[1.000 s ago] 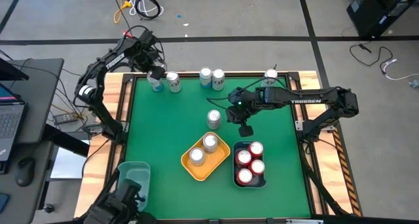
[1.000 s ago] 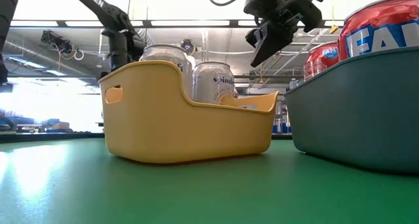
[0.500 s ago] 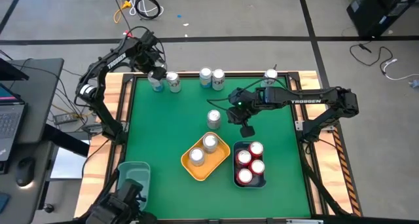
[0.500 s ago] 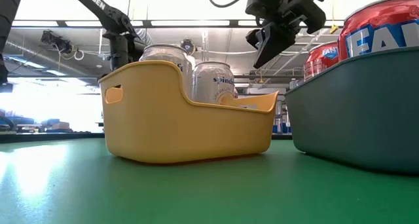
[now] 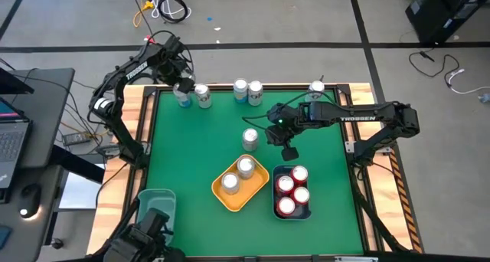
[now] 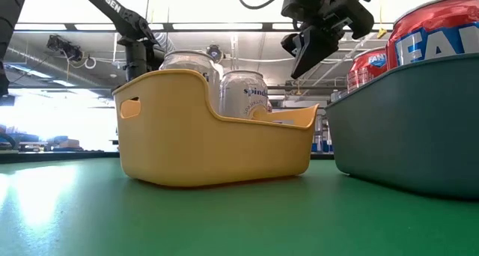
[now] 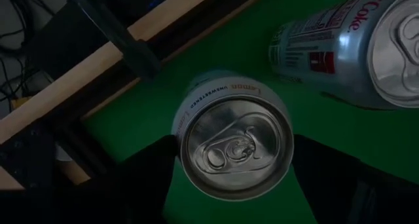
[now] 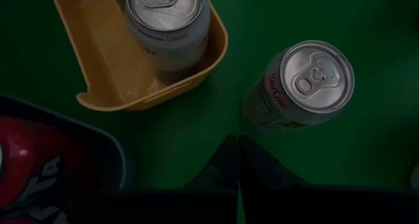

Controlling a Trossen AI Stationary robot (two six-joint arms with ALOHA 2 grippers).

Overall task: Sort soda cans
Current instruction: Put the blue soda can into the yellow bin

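Observation:
Six silver soda cans stand upright on the green table: two at the far left (image 5: 182, 97) (image 5: 204, 96), two at the far middle (image 5: 247, 90), one at the far right (image 5: 316, 88) and one in the middle (image 5: 249, 139). Two more silver cans (image 5: 245, 167) stand in the yellow bin (image 5: 256, 190). Several red cans (image 5: 292, 190) fill the dark teal bin (image 5: 274, 207). My left gripper (image 7: 232, 160) is over the far-left can (image 7: 236, 152), open, one finger on each side. My right gripper (image 5: 288, 150) hangs shut above the table between the middle can (image 8: 308, 83) and the teal bin. My left gripper comes down from above on the far-left silver can, which stands upright on the table. Its fingers (image 7: 154, 168) stand at the can's two sides below the rim (image 7: 180, 129). The can's top hides the fingertips, so I cannot tell whether they touch it.
A second, light teal bin (image 5: 157, 208) sits at the near left corner. A Diet Coke can (image 7: 366, 40) stands close beside the one under my left gripper. Wooden rails (image 5: 145, 109) edge the table. Bare green mat lies to the near left and the near right.

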